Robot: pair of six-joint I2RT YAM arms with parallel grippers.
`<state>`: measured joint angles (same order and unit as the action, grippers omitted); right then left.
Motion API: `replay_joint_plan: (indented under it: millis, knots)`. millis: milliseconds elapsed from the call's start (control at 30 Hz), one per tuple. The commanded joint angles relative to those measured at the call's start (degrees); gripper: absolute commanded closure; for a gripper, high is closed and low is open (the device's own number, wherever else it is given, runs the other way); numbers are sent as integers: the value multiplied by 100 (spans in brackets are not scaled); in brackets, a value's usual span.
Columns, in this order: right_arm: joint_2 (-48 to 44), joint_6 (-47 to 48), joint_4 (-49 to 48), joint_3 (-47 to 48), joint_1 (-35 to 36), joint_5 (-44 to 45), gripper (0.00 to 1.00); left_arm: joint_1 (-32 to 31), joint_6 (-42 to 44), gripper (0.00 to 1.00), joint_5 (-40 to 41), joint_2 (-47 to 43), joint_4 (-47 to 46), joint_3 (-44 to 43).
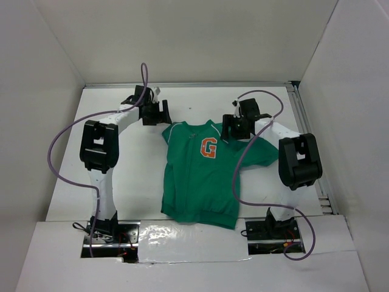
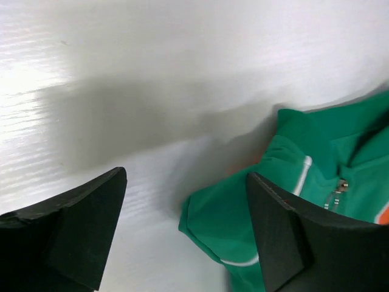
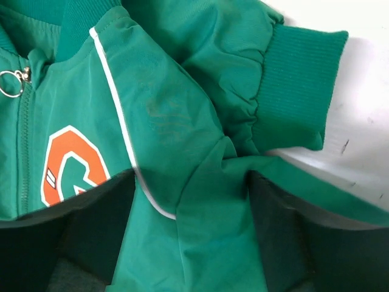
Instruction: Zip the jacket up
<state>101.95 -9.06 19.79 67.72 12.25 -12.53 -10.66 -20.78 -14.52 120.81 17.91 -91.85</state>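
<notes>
The green jacket (image 1: pixel 197 176) lies flat, front up, on the white table, collar at the far end, with its orange-and-white G patch (image 1: pixel 208 148) showing. My left gripper (image 1: pixel 159 114) is open and empty just left of the jacket's left shoulder; in its wrist view the shoulder fabric (image 2: pixel 219 213) sits between the open fingers (image 2: pixel 91 207). My right gripper (image 1: pixel 231 131) is open above the right shoulder and sleeve (image 3: pixel 182 91), beside the G patch (image 3: pixel 70 164). The zipper pull ring (image 3: pixel 12 82) sits up at the collar, with the teeth below it closed. The ribbed cuff (image 3: pixel 298 85) is folded in near the shoulder.
White walls enclose the table on three sides. A metal rail (image 1: pixel 310 140) runs along the right edge. Purple cables (image 1: pixel 61 140) loop off both arms. A shiny strip (image 1: pixel 182 234) lies between the arm bases below the jacket's hem.
</notes>
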Motion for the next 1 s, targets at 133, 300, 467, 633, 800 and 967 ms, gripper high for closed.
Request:
replay_joint_plan:
  millis: [133,300,467,633,800,967]
  knots:
    - [44,-78,-72,303,49,276,47,-578,285,31,-489,171,2,227]
    - [71,-245,-10,496,41,893,100,-438,-13,100,-938,39,-95,397]
    - [53,-307,-247,786,6,1762,100,-192,-330,100,-298,-58,-78,12]
    - [448,-149,-484,1331,-47,2342,100,282,-515,100,283,310,598,-1061]
    - [-103,-122,-722,1445,163,2686,100,223,-331,100,229,-48,716,-1389]
    - [-1900,-123,-1248,615,672,3738,100,-173,-662,100,1098,-1555,898,-862]
